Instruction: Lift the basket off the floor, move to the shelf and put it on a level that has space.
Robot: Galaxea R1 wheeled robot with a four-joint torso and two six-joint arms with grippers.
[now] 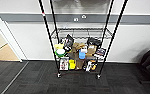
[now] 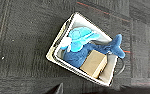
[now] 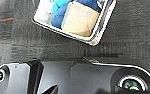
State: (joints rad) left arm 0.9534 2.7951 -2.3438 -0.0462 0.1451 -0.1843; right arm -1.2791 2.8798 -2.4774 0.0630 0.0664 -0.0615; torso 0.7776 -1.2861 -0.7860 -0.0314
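Head view: the shelf [image 1: 81, 37], a black wire rack against the wall, stands on the floor [image 1: 41, 80]; its lower tiers are crowded with boxes and bottles, and one wire level [image 1: 82, 32] above them is bare.

Wrist views: the basket [image 2: 56, 51] sits on the dark carpet below both arms, holding a blue plush toy [image 2: 81, 46] and a cardboard box [image 2: 94, 63]. It lies apart from the robot's dark plate [image 3: 73, 77]. Whether either pincer is apart or together cannot be told.
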